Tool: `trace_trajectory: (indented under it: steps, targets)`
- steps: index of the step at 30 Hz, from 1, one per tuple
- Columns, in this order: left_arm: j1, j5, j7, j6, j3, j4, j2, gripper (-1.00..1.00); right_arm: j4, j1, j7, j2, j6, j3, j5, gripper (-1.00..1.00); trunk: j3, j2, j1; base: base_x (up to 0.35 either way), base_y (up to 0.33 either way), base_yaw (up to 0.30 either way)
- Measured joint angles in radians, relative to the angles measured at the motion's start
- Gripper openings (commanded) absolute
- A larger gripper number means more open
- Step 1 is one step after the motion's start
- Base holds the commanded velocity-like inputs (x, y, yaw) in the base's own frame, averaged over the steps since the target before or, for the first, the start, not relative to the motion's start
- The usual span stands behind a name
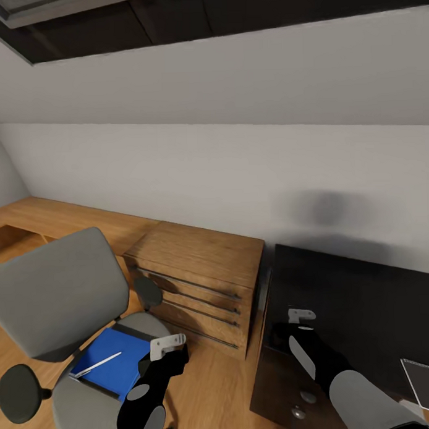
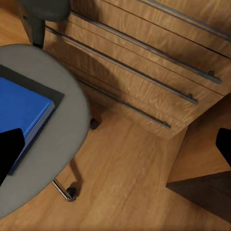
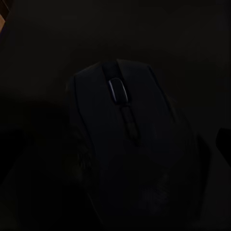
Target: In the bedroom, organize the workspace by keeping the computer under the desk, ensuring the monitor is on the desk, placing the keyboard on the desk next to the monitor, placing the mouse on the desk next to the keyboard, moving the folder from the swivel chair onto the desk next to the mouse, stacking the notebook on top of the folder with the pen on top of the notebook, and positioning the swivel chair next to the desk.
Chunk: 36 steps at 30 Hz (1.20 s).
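Note:
The grey swivel chair (image 1: 59,294) stands at the left. On its seat lies a blue notebook (image 1: 115,369) on a dark folder (image 1: 137,332), with a white pen (image 1: 99,363) across the notebook. My left gripper (image 1: 165,355) hangs open beside the seat's right edge; in the left wrist view the notebook (image 2: 21,108) and the dark folder (image 2: 53,94) lie near one fingertip (image 2: 9,151). My right gripper (image 1: 301,319) hovers over the black desk (image 1: 366,308). In the right wrist view a dark mouse (image 3: 122,144) lies close below, with the fingers spread wide of it.
A wooden drawer cabinet (image 1: 201,280) stands between chair and desk, close to my left arm. A dark flat object with a pale border (image 1: 426,383) lies at the desk's right edge. The white wall runs behind, and wooden floor (image 2: 130,178) shows below the left gripper.

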State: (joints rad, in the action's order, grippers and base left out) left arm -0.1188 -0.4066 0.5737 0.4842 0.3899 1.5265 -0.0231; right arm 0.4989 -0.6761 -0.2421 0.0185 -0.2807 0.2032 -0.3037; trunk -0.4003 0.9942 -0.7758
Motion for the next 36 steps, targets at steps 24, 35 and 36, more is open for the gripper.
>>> trace_trajectory:
  steps: [24,35,36]
  targets:
    - [0.000,0.000,0.000,0.000,0.000,-0.001,0.000,1.00,0.000,0.000,0.000,0.000,0.001,0.000,-0.001,1.00,0.000,0.000,0.000,-0.061,0.000,0.000]
    - [0.000,0.000,0.000,0.000,0.000,-0.011,0.001,1.00,0.001,0.000,0.000,0.001,0.002,0.000,0.001,1.00,0.000,0.000,0.000,0.075,-0.021,0.000]
    - [0.000,0.000,0.000,0.000,0.000,-0.011,0.001,1.00,0.001,0.000,0.000,0.001,0.002,0.000,0.001,1.00,0.000,0.000,0.000,0.082,-0.026,0.000]
